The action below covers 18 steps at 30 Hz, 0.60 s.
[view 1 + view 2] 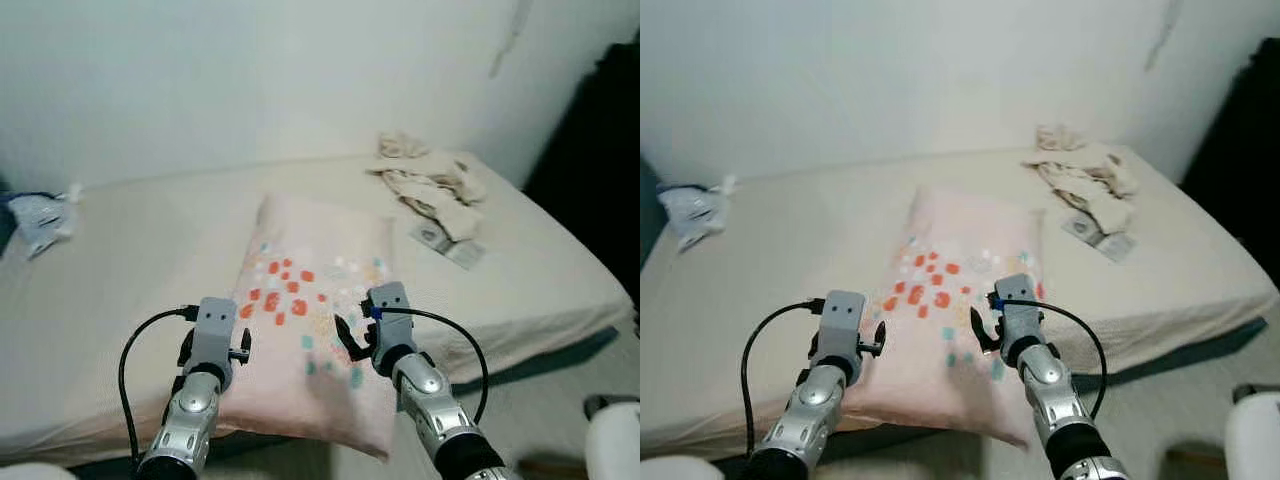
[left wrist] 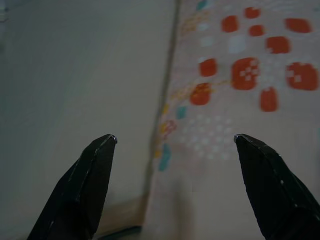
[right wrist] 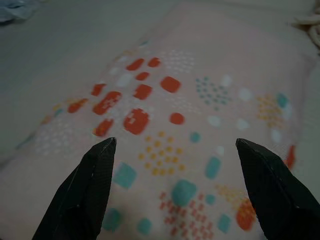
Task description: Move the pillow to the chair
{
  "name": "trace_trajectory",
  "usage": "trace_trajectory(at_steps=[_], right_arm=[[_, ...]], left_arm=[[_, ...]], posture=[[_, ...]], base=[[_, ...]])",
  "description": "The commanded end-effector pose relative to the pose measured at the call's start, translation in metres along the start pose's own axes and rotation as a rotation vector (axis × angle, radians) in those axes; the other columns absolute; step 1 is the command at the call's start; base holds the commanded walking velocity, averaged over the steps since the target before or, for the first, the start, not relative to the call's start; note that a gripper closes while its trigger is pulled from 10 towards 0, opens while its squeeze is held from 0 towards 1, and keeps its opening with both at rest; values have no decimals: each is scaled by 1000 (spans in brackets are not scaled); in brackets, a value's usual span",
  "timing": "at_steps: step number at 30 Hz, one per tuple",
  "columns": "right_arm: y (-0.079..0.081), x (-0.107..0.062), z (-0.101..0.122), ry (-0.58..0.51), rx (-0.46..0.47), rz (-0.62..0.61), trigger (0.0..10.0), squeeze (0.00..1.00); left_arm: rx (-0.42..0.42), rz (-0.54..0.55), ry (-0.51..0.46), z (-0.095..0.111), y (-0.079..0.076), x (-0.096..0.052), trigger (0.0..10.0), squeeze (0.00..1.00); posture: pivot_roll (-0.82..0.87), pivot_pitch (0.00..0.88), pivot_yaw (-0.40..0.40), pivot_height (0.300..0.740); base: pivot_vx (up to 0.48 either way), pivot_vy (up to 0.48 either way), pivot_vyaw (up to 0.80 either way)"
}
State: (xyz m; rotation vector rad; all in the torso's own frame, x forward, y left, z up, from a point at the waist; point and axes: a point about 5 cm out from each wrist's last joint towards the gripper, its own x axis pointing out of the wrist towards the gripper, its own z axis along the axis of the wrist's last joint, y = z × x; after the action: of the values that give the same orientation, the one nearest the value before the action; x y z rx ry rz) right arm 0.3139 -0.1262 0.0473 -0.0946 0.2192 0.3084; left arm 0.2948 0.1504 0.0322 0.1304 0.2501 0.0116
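Pillow (image 1: 315, 310) flat on bed (image 1: 130, 290), near edge overhanging; approach step; left tool (image 2: 175, 140) wide open, empty, over pillow's side edge; right tool (image 3: 175, 142) wide open, empty, above patterned top; next: lower both, pinch fabric; crumpled cloth (image 1: 432, 180) well apart; chair unseen.

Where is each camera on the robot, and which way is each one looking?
Left eye view: on the head, looking forward and down at the pink pillow with orange and teal spots on the beige bed; both silver arms show.
Right eye view: beside it, same scene.
Left wrist view: on the left wrist, looking along the open left claw at the pillow's edge.
Right wrist view: on the right wrist, looking along the open right claw across the pillow's top.
All four views share the pillow.
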Motion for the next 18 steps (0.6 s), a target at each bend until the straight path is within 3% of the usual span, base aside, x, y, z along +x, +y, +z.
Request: trace_trajectory(at_steps=[1,18], right_arm=[[-1,-1,-4,8,16,-8,10000,0],[-3,1,2,-18,14,-27,10000,0]], left_arm=[[14,10,4,-1,3,-1,10000,0],[24,14,-4,3,6,2,10000,0]], posture=[[-56,70,-58,740],[-55,69,-43,740]], base=[[0,0,800],[0,0,800]])
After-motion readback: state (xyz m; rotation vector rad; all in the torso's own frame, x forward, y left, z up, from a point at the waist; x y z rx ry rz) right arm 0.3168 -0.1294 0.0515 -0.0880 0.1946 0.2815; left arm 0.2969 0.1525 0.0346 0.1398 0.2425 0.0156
